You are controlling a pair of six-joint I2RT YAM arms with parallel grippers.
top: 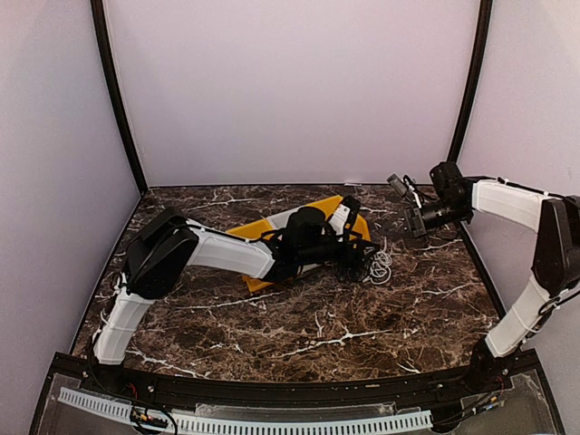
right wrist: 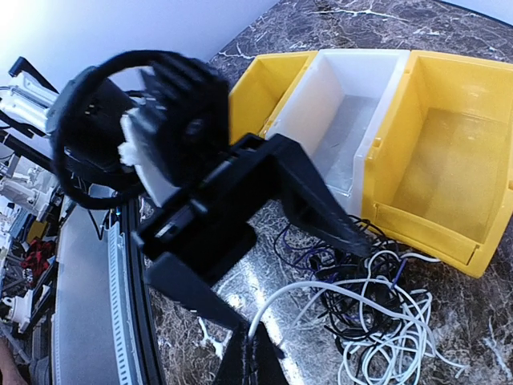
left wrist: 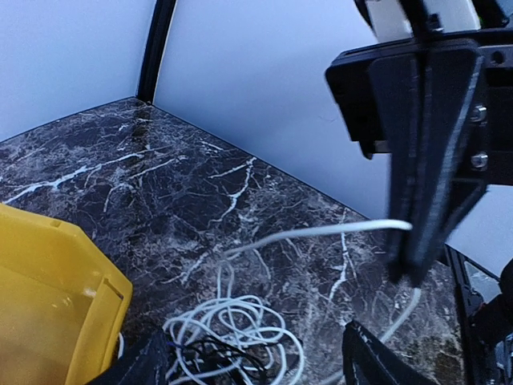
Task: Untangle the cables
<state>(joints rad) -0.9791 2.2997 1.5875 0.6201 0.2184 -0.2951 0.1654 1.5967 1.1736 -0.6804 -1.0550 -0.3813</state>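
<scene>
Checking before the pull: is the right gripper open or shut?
Shut: the right gripper pinches the white cable, which emerges between its closed fingers.

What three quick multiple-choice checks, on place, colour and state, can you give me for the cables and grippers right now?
1. The cable pile lies: A) on the table beside the bins; B) inside a bin; C) hanging off the table edge.
2. The cable in the right gripper is: A) black; B) yellow; C) white.
3. The left gripper is: A) shut on a cable; B) open; C) shut, empty.
1 A: the tangle rests on marble beside the bins. 2 C: a white cable runs into its closed grip. 3 B: its jaws stand apart above the pile.
</scene>
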